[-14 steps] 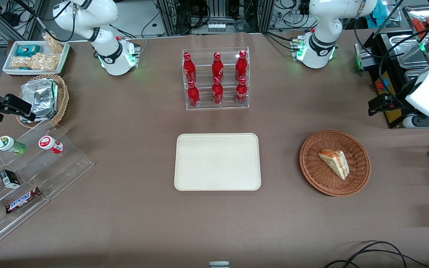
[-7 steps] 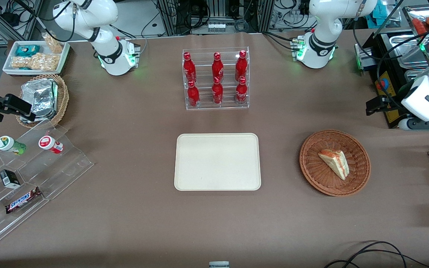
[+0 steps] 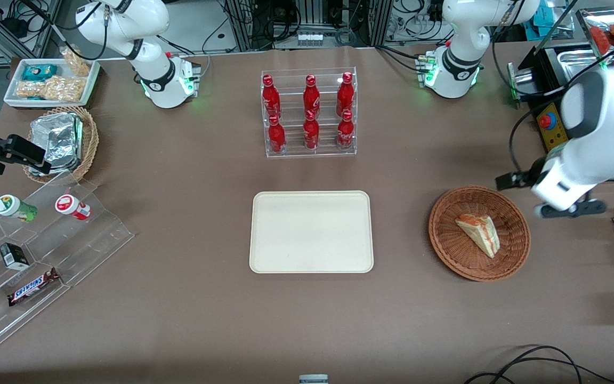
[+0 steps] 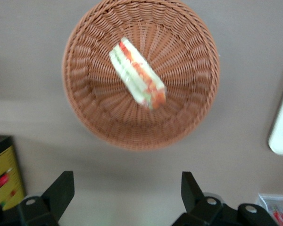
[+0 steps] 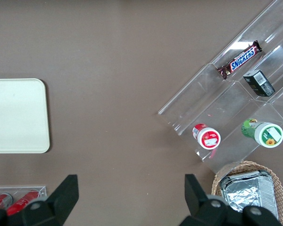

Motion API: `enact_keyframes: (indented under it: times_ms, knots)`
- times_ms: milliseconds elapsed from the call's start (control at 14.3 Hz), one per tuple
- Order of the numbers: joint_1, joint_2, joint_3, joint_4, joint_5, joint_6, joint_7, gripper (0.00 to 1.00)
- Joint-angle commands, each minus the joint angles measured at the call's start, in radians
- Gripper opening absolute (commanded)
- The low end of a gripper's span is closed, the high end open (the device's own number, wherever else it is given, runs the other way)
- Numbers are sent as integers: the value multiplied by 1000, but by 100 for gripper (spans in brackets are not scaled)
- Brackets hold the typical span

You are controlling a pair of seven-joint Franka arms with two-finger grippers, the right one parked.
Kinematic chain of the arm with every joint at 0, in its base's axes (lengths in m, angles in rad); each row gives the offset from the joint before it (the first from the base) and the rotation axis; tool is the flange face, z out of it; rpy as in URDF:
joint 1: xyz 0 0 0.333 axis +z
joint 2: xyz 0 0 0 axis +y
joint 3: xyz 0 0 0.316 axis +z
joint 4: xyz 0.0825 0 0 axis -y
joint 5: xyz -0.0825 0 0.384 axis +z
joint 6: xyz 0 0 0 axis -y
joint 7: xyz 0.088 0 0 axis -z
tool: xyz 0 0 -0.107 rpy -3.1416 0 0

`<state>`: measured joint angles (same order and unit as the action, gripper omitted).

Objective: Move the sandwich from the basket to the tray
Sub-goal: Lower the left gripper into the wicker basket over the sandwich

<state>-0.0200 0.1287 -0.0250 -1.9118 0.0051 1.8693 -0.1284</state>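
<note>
one soft sandwich (image 4: 137,77) in the basket (image 4: 89,123): the spread-fingered, empty gripper (image 4: 127,195) above could crush it by closing hard.

The brown cloth-covered table (image 3: 179,298) is carrying a flat rectangular cream plastic tray (image 3: 311,232) at its centre. A clear acrylic rack of red bottles (image 3: 292,114) is standing at the tray's 12 o'clock. A round reddish-brown wicker basket (image 3: 439,237) is sitting at 3 o'clock, and a stepped clear acrylic display (image 3: 94,234) is lying at 9 o'clock. The tool (image 4: 124,181) is hovering, fingers spread, over bare table just beside the basket.
</note>
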Motion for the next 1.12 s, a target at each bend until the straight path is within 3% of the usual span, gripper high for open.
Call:
enact_keyframes:
  times_ms: [0, 209, 488, 698, 767, 837, 907, 1047]
  knots:
    - [-11, 26, 7, -114, 9, 187, -34, 100]
    - [-11, 63, 7, -190, 9, 368, -301, 100]
    - [-12, 201, 5, -148, 6, 510, -759, 100]
    - [-12, 271, 5, -122, 4, 538, -875, 96]
    - [-12, 273, 5, -125, -2, 533, -876, 65]
    - [-11, 264, 5, -130, 1, 524, -870, 11]
    - [-12, 256, 5, -125, 6, 493, -863, 3]
    - [-12, 223, 5, -66, 10, 318, -791, 0]
